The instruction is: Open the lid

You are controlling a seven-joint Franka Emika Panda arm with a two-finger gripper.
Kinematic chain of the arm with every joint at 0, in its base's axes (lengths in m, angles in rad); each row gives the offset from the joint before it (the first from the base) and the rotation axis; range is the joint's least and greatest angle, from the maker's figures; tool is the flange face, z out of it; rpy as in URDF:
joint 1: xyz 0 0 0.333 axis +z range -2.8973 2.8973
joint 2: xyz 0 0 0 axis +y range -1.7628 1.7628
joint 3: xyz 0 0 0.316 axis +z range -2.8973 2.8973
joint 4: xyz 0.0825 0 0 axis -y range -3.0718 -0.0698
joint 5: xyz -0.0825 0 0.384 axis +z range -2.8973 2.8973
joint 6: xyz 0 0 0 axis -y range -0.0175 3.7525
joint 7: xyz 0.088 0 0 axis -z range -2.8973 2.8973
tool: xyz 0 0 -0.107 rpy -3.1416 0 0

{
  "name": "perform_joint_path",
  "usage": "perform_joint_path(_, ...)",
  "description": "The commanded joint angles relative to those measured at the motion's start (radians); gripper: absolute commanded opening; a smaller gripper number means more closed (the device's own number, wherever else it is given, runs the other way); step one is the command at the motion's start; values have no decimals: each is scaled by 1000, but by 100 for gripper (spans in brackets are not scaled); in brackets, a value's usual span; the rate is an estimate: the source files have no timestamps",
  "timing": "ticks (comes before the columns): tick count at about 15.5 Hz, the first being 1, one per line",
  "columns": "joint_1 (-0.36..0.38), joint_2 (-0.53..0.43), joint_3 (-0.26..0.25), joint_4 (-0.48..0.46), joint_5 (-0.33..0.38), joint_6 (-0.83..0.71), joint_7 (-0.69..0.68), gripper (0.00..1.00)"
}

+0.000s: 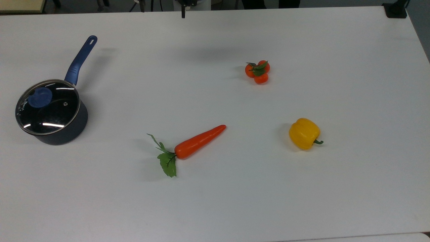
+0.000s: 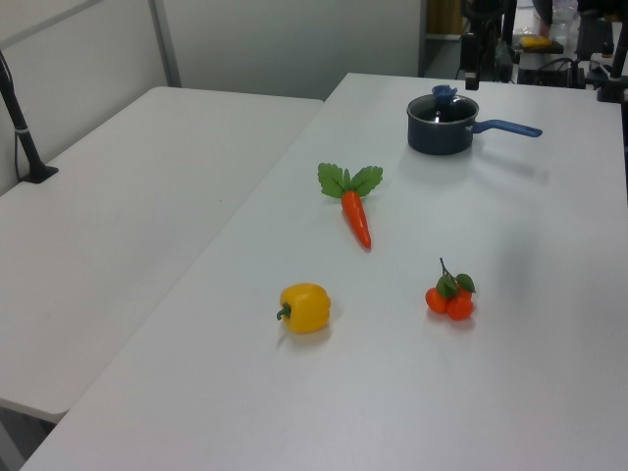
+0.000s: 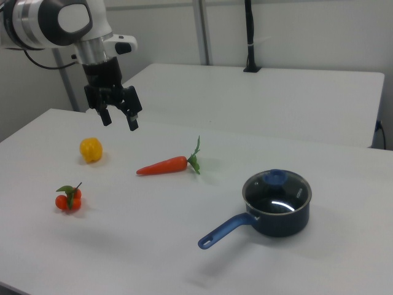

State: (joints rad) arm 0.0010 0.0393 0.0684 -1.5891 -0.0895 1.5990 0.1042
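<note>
at the top view's left edge of the white table (image 1: 215,201), lid (image 1: 48,107) sitting on the saucepan (image 1: 63,129), open-fingered gripper (image 3: 118,120) hovering well apart over bare tabletop near the table's far edge

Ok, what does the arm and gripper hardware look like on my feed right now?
In the right view the arm has glossy white rounded housings with a ribbed silver band at a joint and a dark cable trailing behind. Below sits a black wrist block carrying a black gripper with two short, angular black fingers.
</note>
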Motion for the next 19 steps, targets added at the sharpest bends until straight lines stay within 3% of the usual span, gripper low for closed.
perform_joint_path(1,-12,-21,-10,-19,19,10,-9,100)
perform_joint_path(7,-52,-21,-12,-14,19,41,-8,100)
perform_joint_path(13,-200,39,-25,-14,25,215,-8,100)
perform_joint_path(19,-329,131,-76,-22,89,458,9,100)
